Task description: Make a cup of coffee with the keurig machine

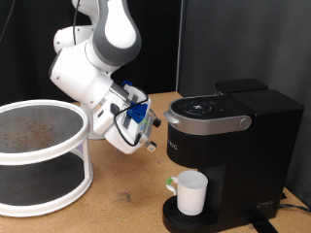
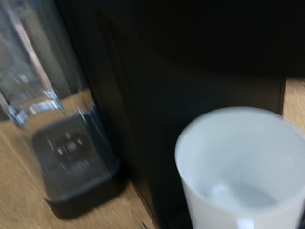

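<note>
Wooden table (image 1: 126, 184) | cup (image 1: 191, 193) on keurig machine (image 1: 233, 146) base, looks empty

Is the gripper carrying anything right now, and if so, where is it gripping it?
Cannot be told. The gripper's fingers are not visible in either view. The cup sits on the keurig machine drip base, apart from the hand.

White cup (image 1: 191, 193), black keurig machine (image 1: 238, 146)
</note>
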Controlling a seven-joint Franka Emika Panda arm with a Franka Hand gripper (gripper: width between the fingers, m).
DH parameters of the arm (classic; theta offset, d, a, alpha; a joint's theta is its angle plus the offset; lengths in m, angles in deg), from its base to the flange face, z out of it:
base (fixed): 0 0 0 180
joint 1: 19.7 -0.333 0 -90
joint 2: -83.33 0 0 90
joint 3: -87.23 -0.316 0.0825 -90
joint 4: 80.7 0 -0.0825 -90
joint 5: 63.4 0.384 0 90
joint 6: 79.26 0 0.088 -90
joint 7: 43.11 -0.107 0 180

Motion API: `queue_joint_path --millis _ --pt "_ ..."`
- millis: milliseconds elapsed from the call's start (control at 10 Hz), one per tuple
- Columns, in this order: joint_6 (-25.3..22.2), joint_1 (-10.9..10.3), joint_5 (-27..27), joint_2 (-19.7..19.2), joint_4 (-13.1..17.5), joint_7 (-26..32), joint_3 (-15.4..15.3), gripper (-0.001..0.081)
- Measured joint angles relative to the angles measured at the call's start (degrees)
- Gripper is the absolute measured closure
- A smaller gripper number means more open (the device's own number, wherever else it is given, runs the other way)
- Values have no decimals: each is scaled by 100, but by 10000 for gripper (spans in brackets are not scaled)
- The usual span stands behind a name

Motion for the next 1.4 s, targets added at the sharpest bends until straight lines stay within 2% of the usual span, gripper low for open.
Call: queue_joint_path --millis 300,700,1000,1400 --pt "-525 65 -129 623 -38 -139 78 -1" --pt "-777 115 -300 1429 -105 -682 85 -1" --pt "-895 114 -282 1523 -60 -752 80 -1" --pt "-1088 141 -257 2321 -10 -1245 72 -1"
